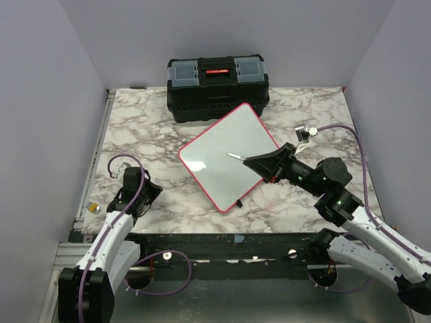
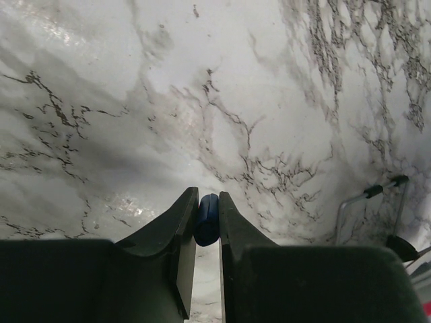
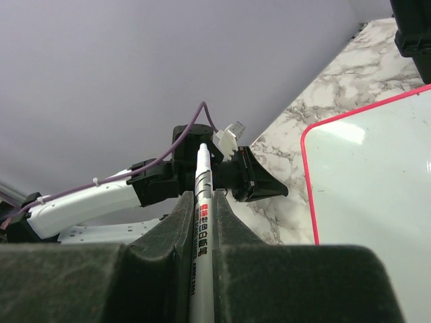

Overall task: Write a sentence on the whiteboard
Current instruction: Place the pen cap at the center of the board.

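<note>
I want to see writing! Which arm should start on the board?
Right, probably: the right gripper holds the marker over the whiteboard; the left gripper sits off it, pinching a small blue thing.

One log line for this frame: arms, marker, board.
right gripper: shut on marker, tip over whiteboard | left gripper: shut on small blue piece | whiteboard: no writing visible | tip contact: cannot tell
</note>
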Controlling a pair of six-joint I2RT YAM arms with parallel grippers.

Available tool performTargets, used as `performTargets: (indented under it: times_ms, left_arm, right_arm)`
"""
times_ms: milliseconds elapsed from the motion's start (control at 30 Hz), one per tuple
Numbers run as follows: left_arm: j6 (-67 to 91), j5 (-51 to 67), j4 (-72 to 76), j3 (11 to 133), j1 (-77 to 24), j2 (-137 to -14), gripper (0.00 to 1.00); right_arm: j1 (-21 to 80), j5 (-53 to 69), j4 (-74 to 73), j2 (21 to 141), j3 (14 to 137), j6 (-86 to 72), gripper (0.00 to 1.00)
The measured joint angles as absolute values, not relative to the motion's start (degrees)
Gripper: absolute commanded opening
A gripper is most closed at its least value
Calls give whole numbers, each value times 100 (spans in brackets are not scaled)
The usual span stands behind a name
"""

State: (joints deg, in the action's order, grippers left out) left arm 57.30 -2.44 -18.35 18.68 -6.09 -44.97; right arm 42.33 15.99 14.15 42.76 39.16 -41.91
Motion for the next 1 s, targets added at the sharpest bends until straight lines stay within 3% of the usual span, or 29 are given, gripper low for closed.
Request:
performTargets:
  times_ms: [267, 333, 567, 733, 1000]
  left_arm:
    - [5793, -239, -1754, 1780, -340, -4853, 19]
    - [5793, -239, -1750, 1780, -296, -4873, 26]
    - [5765, -239, -1750, 1780, -196, -4877, 60]
    - [5717, -220, -1695, 1793, -154, -4816, 97]
    - [5487, -237, -2014, 1870, -106, -4018, 98]
  right_arm:
    - [4233, 1566, 1334, 4375, 3892, -4182, 1]
    - [4233, 1566, 1332, 4405, 3892, -4160, 1]
    - [4233, 1566, 1317, 4525, 3892, -4088, 1]
    - [4233, 1566, 1315, 4622, 3892, -4056, 1]
    - [4233, 1540, 1225, 4668, 3892, -3999, 1]
